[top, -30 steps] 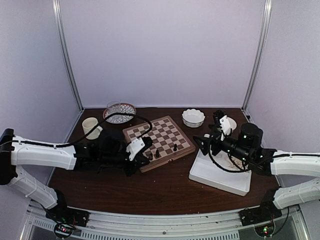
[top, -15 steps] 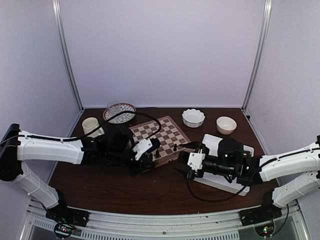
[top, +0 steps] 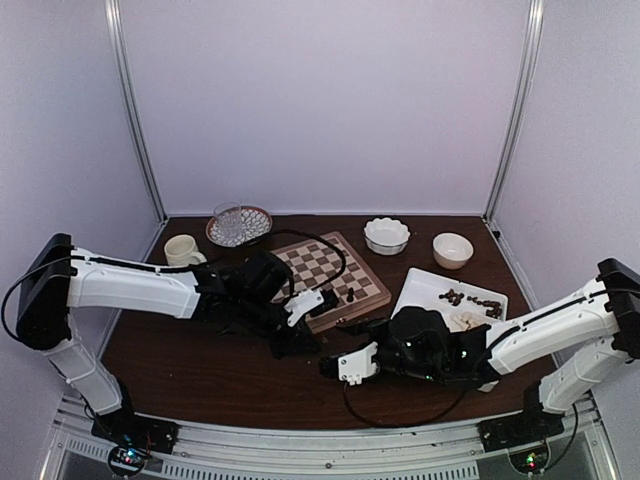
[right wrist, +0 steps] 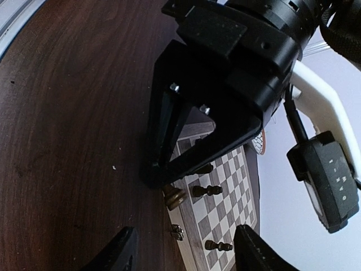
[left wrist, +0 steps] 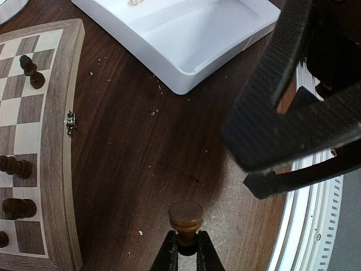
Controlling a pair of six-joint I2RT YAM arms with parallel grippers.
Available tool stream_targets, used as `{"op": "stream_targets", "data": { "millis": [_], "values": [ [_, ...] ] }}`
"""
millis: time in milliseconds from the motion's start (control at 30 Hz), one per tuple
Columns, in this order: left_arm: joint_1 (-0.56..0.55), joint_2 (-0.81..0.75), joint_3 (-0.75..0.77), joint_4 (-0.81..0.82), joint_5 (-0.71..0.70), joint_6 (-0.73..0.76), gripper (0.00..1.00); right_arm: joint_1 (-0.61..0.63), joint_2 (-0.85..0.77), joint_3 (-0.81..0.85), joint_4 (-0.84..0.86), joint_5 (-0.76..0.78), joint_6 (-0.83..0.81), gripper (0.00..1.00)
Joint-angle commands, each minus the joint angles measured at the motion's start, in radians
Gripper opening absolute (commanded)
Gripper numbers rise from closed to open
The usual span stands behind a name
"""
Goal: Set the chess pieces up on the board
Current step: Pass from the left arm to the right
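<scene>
left claw (left wrist: 185,249) pinches a dark piece (left wrist: 186,217), base outward. right claw (right wrist: 186,230) faces it dead ahead, jaws apart, empty. board (left wrist: 70,169) just beside.

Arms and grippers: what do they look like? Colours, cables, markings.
White shells, black joints and wrists on left arm and right arm. Loose black cable loops along each; white camera block at each wrist. The left gripper and right gripper: black, two tapered fingers.
</scene>
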Motion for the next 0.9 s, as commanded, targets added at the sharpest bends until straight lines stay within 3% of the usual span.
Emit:
{"op": "stream_targets", "data": {
  "millis": [0, 600, 867],
  "values": [
    [0.006, 0.034, 0.047, -0.022, 0.061, -0.025, 0.00, 0.026, 0.029, 0.053, -0.037, 0.085, -0.036, 0.58],
    [0.006, 0.079, 0.075, -0.038, 0.093, -0.037, 0.02, 0.063, 0.180, 0.160, -0.115, 0.154, -0.045, 0.36],
    [0.006, 0.077, 0.078, -0.049, 0.092, -0.034, 0.02, 0.063, 0.223, 0.180, -0.129, 0.196, -0.044, 0.36]
  ]
}}
